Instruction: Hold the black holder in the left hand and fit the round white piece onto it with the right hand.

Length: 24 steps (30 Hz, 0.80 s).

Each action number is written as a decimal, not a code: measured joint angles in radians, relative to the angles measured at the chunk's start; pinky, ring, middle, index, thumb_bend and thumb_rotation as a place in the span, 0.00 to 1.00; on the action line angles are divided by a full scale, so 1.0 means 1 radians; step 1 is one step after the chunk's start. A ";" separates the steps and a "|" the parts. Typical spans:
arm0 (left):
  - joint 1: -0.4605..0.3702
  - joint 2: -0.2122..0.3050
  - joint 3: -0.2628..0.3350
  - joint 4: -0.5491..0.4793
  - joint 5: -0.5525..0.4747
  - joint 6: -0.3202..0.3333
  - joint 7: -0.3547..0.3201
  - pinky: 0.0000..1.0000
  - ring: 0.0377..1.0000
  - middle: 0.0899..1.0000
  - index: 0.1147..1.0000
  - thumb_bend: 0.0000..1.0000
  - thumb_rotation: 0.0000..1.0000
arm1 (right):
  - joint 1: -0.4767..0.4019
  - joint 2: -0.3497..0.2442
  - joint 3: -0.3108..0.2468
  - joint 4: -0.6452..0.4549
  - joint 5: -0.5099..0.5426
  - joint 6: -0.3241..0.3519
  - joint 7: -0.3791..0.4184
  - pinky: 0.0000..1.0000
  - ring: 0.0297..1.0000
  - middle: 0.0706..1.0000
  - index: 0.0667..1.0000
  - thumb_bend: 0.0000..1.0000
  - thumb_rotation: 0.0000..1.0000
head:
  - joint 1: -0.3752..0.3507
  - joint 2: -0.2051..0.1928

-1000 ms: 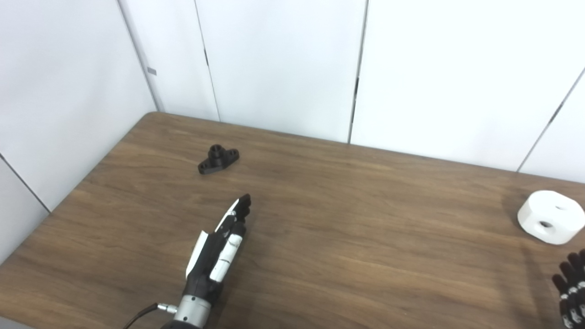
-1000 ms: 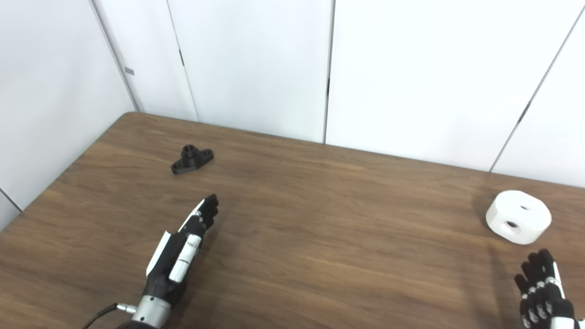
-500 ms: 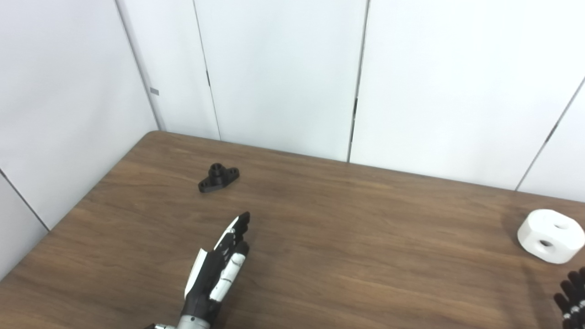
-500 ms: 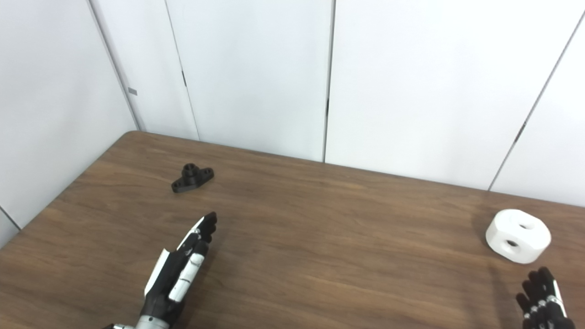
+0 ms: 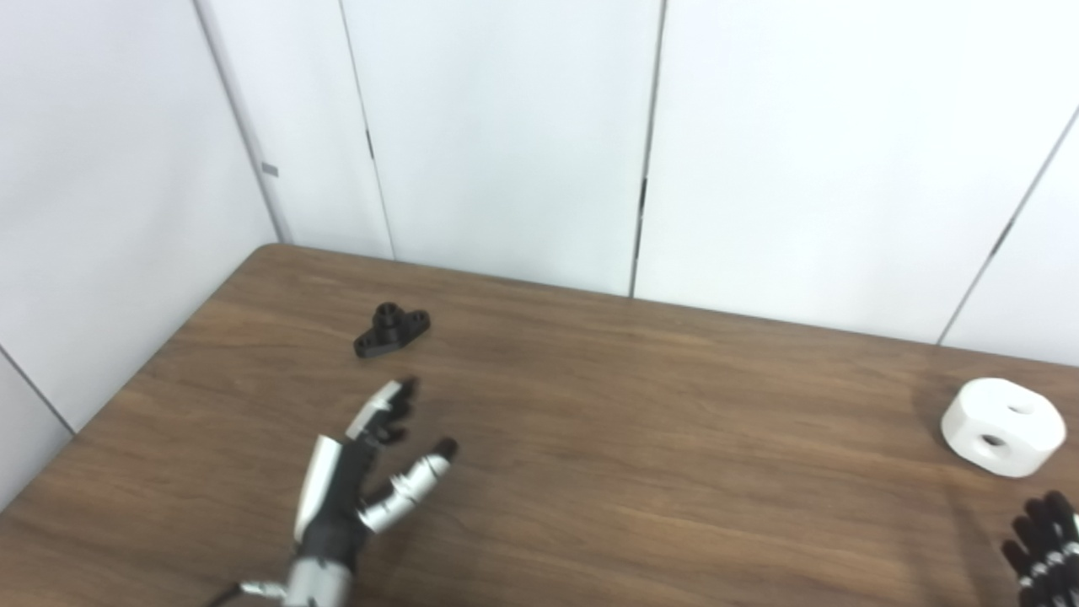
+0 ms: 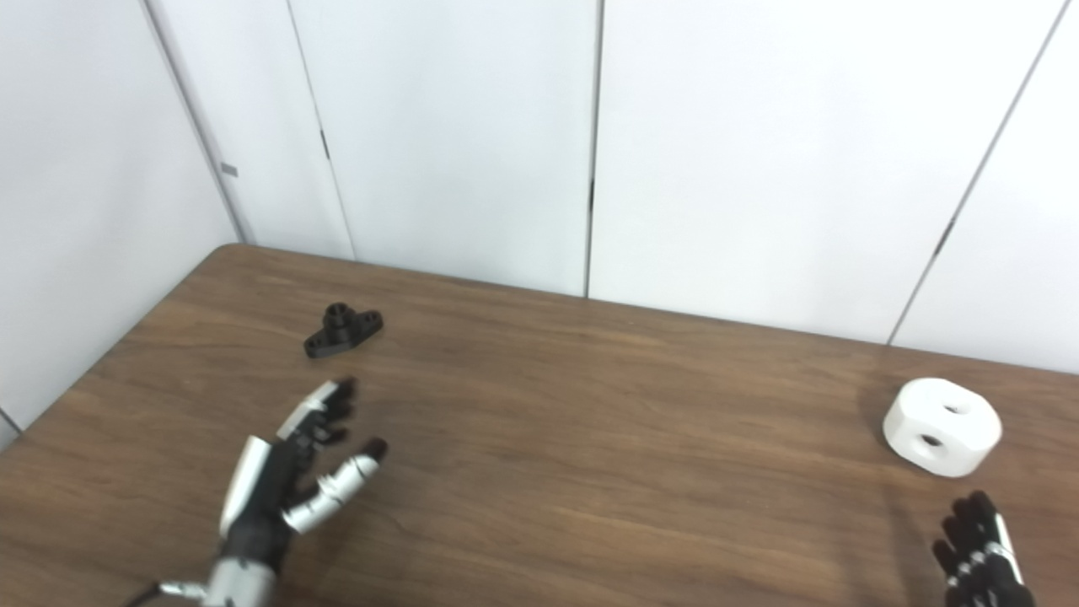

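Black holder (image 5: pixel 391 330) lies flat on the bench (image 5: pixel 641 438), stubby collar up, near the far-left corner, angled. Round white piece (image 6: pixel 942 427) sits well apart toward the bench's right edge, one hole on top, one in its side.

**Colours on the bench**

The bench (image 5: pixel 641 438) is dark brown wood with a streaked grain running left to right. The holder (image 5: pixel 391 329) at far left is plain matte black. The round piece (image 5: pixel 1001 427) at right is plain white, its holes showing dark. The left hand (image 5: pixel 362 472) is black with white panels along its back and thumb, and a silver wrist. The right hand (image 6: pixel 978 552) is black with small white marks. The wall panels (image 5: pixel 506 135) behind are white with thin dark seams.
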 measured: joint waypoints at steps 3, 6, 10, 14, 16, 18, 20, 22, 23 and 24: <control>-0.095 0.007 0.024 -0.015 -0.004 0.048 0.004 0.85 0.88 0.88 0.86 0.71 0.18 | 0.000 0.002 -0.001 0.002 0.001 -0.001 0.000 1.00 1.00 1.00 1.00 0.64 1.00 | -0.003 0.003; -0.159 0.032 0.028 -0.015 0.008 0.079 0.003 0.81 0.87 0.87 0.84 0.71 0.18 | -0.003 0.005 0.000 -0.001 0.001 -0.001 0.000 1.00 1.00 1.00 1.00 0.64 1.00 | -0.003 0.006; -0.199 0.054 0.041 -0.008 0.051 0.146 0.005 0.81 0.87 0.87 0.83 0.74 0.25 | -0.003 0.008 0.000 -0.004 0.001 -0.001 0.000 1.00 1.00 1.00 1.00 0.64 1.00 | -0.002 0.008; -0.218 0.090 0.042 0.038 0.124 0.182 0.007 0.85 0.88 0.86 0.81 0.74 0.26 | -0.001 0.008 -0.005 -0.003 0.004 -0.001 0.000 1.00 1.00 1.00 1.00 0.63 1.00 | -0.002 0.009; -0.227 0.114 0.046 0.067 0.161 0.205 0.011 0.82 0.88 0.87 0.80 0.74 0.28 | 0.001 0.008 -0.007 -0.003 0.006 -0.001 0.001 1.00 1.00 1.00 1.00 0.63 1.00 | -0.002 0.011; -0.239 0.139 0.045 0.083 0.194 0.226 0.011 0.80 0.87 0.86 0.81 0.74 0.28 | 0.002 0.008 -0.008 -0.003 0.006 -0.001 0.003 1.00 1.00 1.00 1.00 0.63 1.00 | -0.002 0.012; -0.259 0.162 0.045 0.112 0.201 0.230 0.011 0.78 0.85 0.86 0.82 0.74 0.29 | 0.002 0.008 -0.008 -0.003 0.006 -0.001 0.005 1.00 1.00 1.00 1.00 0.62 1.00 | -0.002 0.012; -0.280 0.178 0.045 0.133 0.206 0.235 0.010 0.81 0.87 0.87 0.83 0.75 0.31 | 0.002 0.008 -0.008 -0.003 0.012 -0.001 0.007 1.00 1.00 1.00 1.00 0.63 1.00 | -0.002 0.012; -0.287 0.184 0.045 0.139 0.209 0.236 0.010 0.81 0.88 0.87 0.84 0.76 0.31 | 0.001 0.008 -0.008 -0.003 0.014 -0.001 0.008 1.00 1.00 1.00 1.00 0.63 1.00 | -0.002 0.012; -0.292 0.188 0.045 0.145 0.213 0.237 0.010 0.82 0.88 0.88 0.84 0.75 0.31 | 0.001 0.008 -0.008 -0.003 0.016 -0.001 0.008 1.00 1.00 1.00 1.00 0.63 1.00 | -0.002 0.012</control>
